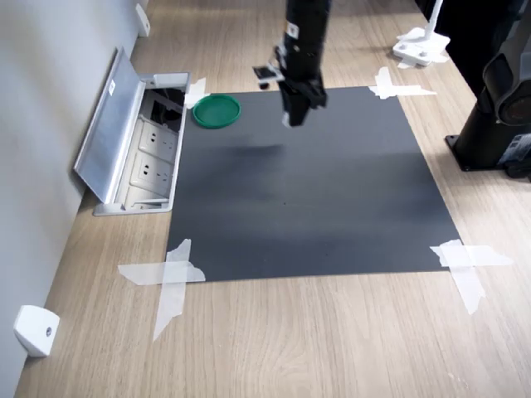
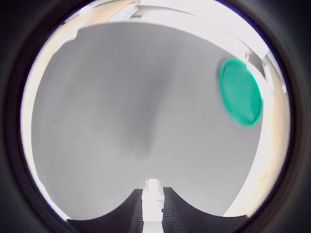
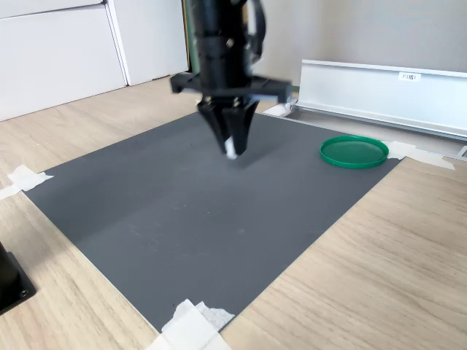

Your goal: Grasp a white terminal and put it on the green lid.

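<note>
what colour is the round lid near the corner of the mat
Dark green. The green lid shows best in the second exterior view, lying on the dark grey mat.

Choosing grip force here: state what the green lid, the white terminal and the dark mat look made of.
Flat round green lid: likely moulded plastic, its smooth surface slightly glossy. Tiny white terminal block, clamped in the tool: probably plastic, too small to confirm. Dark grey mat: matte, finely textured, possibly rubber.

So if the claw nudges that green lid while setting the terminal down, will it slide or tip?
Probably slide: the lid looks thin, light plastic, lying flat on the mat. Tipping seems unlikely, since it sits low and wide. Its raised rim may help keep the terminal in.
</note>
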